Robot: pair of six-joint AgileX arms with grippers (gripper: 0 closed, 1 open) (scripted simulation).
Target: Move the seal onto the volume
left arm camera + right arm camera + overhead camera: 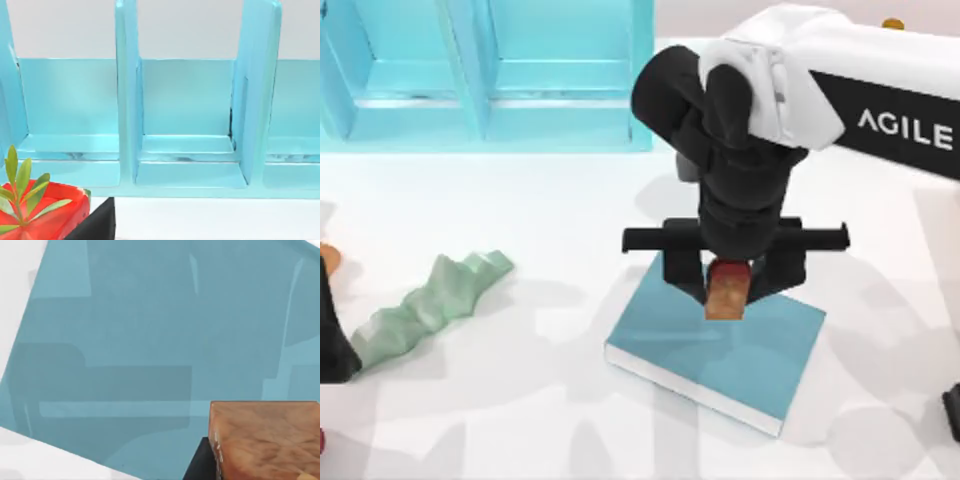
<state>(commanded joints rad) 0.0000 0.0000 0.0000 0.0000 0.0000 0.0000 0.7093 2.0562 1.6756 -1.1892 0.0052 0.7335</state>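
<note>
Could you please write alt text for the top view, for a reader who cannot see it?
The right arm's tool holds the small orange-tan seal over the teal-blue book lying on the white table. A pale green jagged piece lies to the left, and a turquoise shelf unit stands along the back.

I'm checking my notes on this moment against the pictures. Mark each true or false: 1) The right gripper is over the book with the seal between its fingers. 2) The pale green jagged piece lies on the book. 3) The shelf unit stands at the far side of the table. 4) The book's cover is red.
1) True: the right gripper holds the seal above the teal book.
2) False: the pale green jagged piece lies on the table, left of the book and apart from it.
3) True: the turquoise shelf unit stands there.
4) False: it is teal-blue.
</note>
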